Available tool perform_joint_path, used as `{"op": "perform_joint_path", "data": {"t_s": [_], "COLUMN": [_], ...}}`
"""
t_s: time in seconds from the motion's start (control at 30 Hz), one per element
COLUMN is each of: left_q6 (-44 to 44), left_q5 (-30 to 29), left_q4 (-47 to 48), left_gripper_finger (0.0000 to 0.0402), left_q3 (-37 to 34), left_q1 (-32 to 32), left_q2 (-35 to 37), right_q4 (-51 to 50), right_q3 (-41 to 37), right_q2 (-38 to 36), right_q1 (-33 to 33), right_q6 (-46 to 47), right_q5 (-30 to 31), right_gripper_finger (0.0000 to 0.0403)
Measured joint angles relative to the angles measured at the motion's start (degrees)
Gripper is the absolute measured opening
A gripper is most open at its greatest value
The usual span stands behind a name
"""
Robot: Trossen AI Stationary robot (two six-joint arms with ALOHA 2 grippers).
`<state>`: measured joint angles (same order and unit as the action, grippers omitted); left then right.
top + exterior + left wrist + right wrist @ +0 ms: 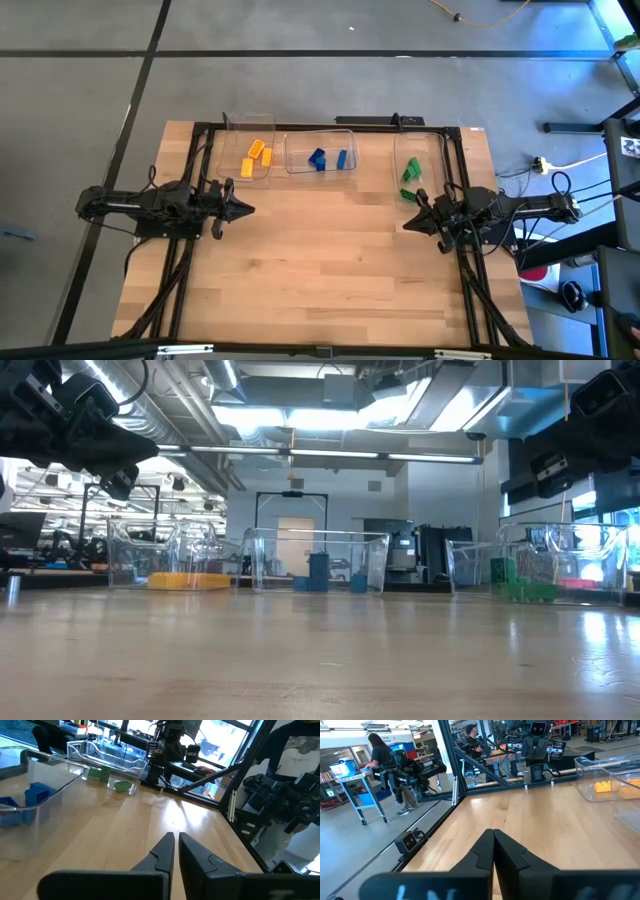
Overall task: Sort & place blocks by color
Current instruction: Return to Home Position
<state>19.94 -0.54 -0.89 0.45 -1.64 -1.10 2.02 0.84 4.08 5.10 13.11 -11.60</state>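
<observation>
Wood table has three bins by its far edge, with blocks inside: yellow left, blue middle, green right. Left claw and right claw are closed, holding nothing, near the side edges. Going home, each should lift gently, away from bins; bare wood lies between.

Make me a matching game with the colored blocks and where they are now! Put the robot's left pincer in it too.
Things:
1. yellow blocks
2. blue blocks
3. green blocks
4. left pincer

Places:
a. in the middle bin
b. shut and empty, over the bare tabletop
c. in the right bin
d. in the left bin

Right pairs: 1-d, 2-a, 3-c, 4-b.
</observation>
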Motion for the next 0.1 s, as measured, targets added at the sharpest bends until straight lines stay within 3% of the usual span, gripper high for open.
{"op": "perform_joint_path", "data": {"t_s": [0.1], "left_q6": [0.0], "left_q5": [0.0], "left_q4": [0.0], "left_gripper_finger": [0.0013], "left_q3": [0.0], "left_q1": [0.0], "left_q2": [0.0], "right_q4": [0.0], "right_q3": [0.0], "right_q2": [0.01], "right_q1": [0.0], "right_q6": [0.06], "right_q5": [-0.01], "right_gripper_finger": [0.0012]}}
